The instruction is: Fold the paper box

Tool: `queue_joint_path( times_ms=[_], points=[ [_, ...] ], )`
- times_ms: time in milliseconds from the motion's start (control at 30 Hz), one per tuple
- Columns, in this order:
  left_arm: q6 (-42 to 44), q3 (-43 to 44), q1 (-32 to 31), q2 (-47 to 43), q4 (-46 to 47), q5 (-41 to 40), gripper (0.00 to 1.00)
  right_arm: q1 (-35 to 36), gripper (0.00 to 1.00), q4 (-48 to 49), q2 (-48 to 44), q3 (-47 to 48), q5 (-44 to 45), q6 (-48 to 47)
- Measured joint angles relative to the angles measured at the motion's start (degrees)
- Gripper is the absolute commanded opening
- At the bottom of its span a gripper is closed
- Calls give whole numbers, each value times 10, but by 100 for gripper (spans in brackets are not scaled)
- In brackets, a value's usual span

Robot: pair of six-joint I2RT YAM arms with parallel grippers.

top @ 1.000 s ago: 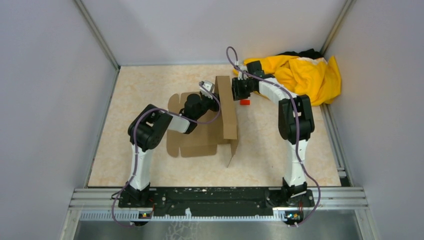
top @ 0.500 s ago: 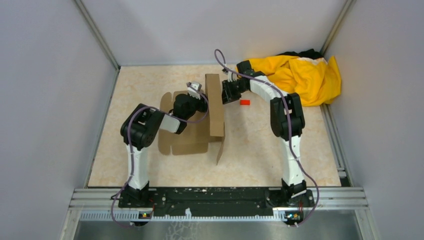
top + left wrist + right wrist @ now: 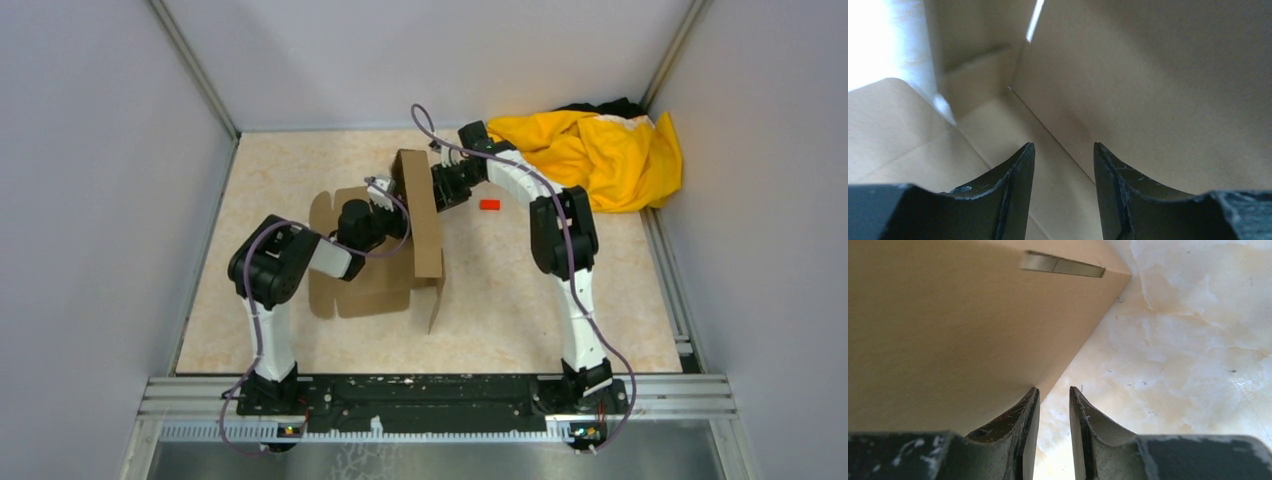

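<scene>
Paper box [image 3: 424,222] farther left; flap contact of right gripper [image 3: 1053,389] unclear

No legible text, label, brand, number or sign in any view; paper box [image 3: 422,220] faces plain brown, unprinted.

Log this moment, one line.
paper box: panel upright | left gripper: open, inside panel | right gripper: open, outside panel
</scene>
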Motion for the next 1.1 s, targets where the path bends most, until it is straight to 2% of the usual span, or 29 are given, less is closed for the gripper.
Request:
queue_joint_path(
  times_ms=[300,433,667,833,967,1100],
  points=[
    [-40,-45,-8,-5,33,37,53,14,28,-23,2,25,9,-12],
    [-44,-74,-12,-42,24,46,53,16,28,-23,3,28,9,-11],
    [-37,-107,-13,-162,-39,42,53,18,29,-22,3,28,21,-11],
    [-27,-109,-7,-257,-133,22,53,18,29,-20,3,23,36,-12],
    [-24,-109,-1,-334,-226,-29,54,17,29,-17,-5,-3,48,-11],
    [-31,-113,15,-390,-280,-76,55,17,30,-11,-34,-52,53,-10]
  ],
)
